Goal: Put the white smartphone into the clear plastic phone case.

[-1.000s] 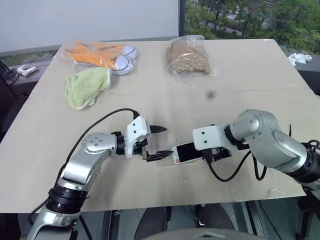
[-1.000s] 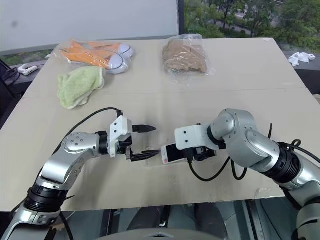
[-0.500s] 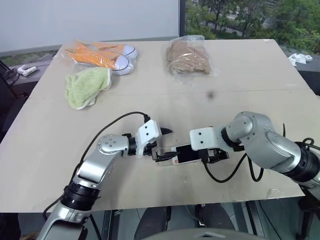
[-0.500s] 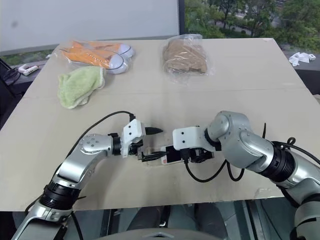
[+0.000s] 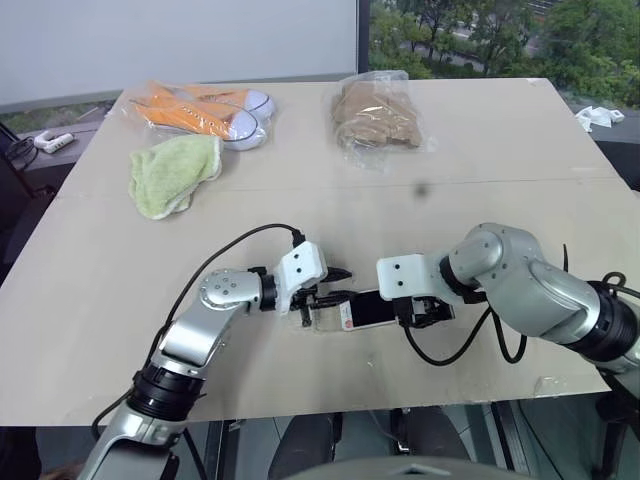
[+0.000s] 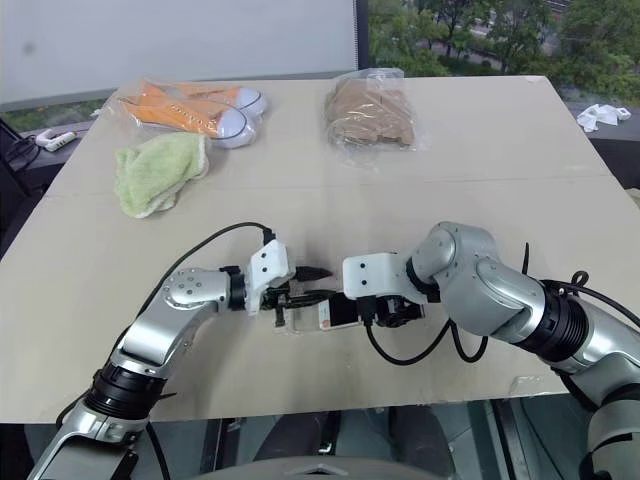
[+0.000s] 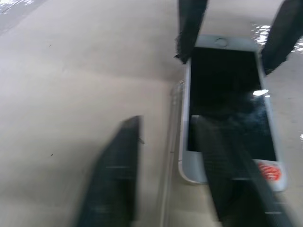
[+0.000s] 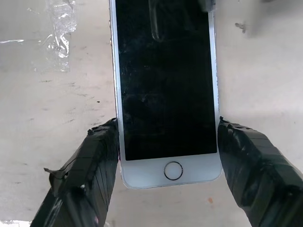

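Beige surface (image 5: 480,200) in the left eye view, with my two arms meeting near its front edge. The white smartphone (image 5: 366,309) lies flat there, screen up, and my right claw (image 5: 418,312) straddles its home-button end. My left claw (image 5: 330,285) comes in from the other side, and the clear plastic phone case (image 5: 322,318) sits at the phone's free end, right under those fingers. Further back: a green cloth (image 5: 172,172), a bag with orange and white shoes (image 5: 205,108) and a bag of brown stuff (image 5: 375,112)

Right eye view is the same scene, so nothing new to add

Left wrist view: one black finger (image 7: 227,170) lies over the phone's screen by the end with a red sticker (image 7: 269,171), the other finger (image 7: 113,179) is down on the bare surface beside it. The case's thin clear rim runs between them, along the phone's long edge. Can't tell for sure whether this claw is actually pinching anything; the pads look fairly close together

Right wrist view: my right claw is pressed against both long sides of the phone, one taped pad (image 8: 92,161) on each edge, home button (image 8: 173,170) between them. A scrap of crinkly clear plastic (image 8: 59,28) lies on the surface off to one side
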